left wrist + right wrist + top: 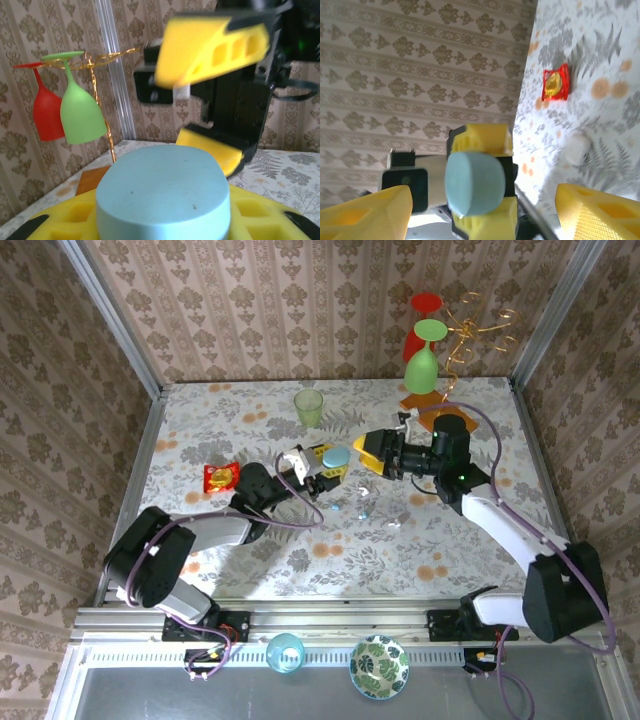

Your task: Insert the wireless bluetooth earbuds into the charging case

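Pale-blue charging case (337, 455) is clamped in your left gripper's (333, 461) fingers, the earbuds (362, 491) loose on the counter (250, 540) nearby. From the left wrist, your right gripper (197, 117) faces it, fingers apart. From the right wrist, the case looks square-on: hold it level, then grip it with your right gripper.

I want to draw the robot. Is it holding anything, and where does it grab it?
The left gripper pinches the pale blue case by two opposite sides. The right gripper is open and grips nothing.
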Tool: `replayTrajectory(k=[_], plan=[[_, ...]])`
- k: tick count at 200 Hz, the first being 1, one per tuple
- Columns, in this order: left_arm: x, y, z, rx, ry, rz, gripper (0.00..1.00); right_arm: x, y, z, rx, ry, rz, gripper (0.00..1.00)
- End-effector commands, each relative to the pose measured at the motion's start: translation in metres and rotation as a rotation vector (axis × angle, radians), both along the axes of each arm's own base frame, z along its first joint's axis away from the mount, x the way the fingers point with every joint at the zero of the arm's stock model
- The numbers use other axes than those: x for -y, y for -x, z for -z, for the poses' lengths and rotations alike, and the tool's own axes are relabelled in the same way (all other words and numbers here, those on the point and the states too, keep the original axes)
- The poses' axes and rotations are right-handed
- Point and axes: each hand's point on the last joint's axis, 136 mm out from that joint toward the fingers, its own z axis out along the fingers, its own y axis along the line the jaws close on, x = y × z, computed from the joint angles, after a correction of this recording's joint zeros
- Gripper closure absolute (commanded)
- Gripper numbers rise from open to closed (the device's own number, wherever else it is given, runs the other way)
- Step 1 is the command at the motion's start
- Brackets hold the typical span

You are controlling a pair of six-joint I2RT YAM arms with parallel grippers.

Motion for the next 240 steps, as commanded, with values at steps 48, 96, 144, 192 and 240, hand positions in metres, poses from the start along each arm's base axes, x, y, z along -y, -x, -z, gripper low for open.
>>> replayTrajectory(k=[48, 96, 144, 192, 240], plan=[[-0.011, 0.046, -0.012, -0.118, -0.005, 0.189, 0.83, -0.016, 0.047, -0.01, 0.815, 0.491, -0.211, 0.12], [-0.012, 0.053, -0.026, -0.106, 0.024, 0.219, 0.83, -0.027, 0.045, -0.013, 0.863, 0.512, -0.241, 0.12], [-0.011, 0.06, -0.023, -0.107, 0.023, 0.263, 0.84, -0.024, 0.028, -0.02, 0.815, 0.515, -0.145, 0.13], [-0.011, 0.063, -0.021, -0.1, 0.016, 0.277, 0.85, -0.021, 0.017, -0.029, 0.793, 0.507, -0.084, 0.14], [-0.011, 0.064, -0.018, -0.092, 0.008, 0.272, 0.85, -0.014, 0.011, -0.04, 0.771, 0.445, -0.048, 0.13]])
